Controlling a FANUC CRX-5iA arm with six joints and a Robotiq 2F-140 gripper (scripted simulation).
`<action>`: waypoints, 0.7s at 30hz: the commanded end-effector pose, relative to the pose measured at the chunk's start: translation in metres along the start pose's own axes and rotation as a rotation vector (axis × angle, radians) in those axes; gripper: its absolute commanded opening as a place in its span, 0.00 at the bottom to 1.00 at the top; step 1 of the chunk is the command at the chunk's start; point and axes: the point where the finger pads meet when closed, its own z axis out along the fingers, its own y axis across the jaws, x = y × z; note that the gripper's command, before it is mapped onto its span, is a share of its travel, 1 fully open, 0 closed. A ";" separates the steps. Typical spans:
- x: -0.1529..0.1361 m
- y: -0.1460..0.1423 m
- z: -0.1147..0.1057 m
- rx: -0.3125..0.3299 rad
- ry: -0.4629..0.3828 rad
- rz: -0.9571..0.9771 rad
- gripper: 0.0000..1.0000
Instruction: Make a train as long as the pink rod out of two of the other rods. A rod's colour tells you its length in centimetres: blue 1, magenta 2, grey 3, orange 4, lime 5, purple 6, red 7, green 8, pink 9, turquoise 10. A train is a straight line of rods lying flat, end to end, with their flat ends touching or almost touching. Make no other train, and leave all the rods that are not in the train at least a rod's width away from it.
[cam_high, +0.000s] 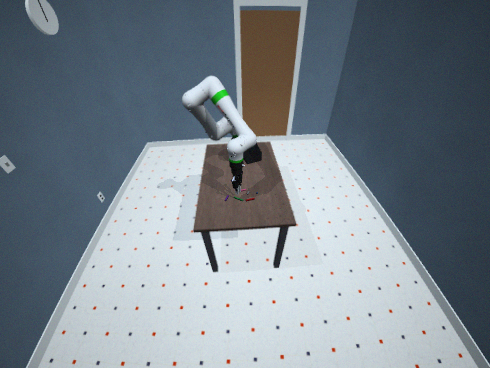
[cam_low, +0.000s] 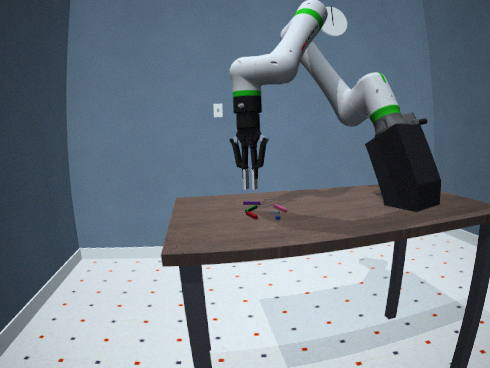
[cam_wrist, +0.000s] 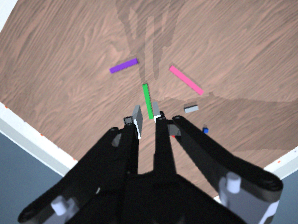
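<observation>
My gripper (cam_low: 250, 186) hangs well above the table with its fingers drawn close together and nothing between them. In the wrist view, the gripper (cam_wrist: 148, 116) is over the near end of the green rod (cam_wrist: 148, 100). The purple rod (cam_wrist: 123, 66) lies to its left, the pink rod (cam_wrist: 186, 80) to its right. The short grey rod (cam_wrist: 191, 108) and the tiny blue rod (cam_wrist: 205, 129) lie further right. The red rod (cam_low: 252, 215) is mostly hidden behind my finger in the wrist view. All the rods lie flat and apart.
The rods cluster near the middle of the brown table (cam_low: 320, 220). The black robot base (cam_low: 404, 167) stands at the table's far right. The table edge (cam_wrist: 30, 145) runs close on the left in the wrist view.
</observation>
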 end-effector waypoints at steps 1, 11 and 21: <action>0.000 0.000 0.000 0.000 0.000 0.000 0.15; 0.000 0.000 0.000 0.000 0.000 0.000 0.15; 0.000 0.000 0.002 0.000 0.000 0.000 0.15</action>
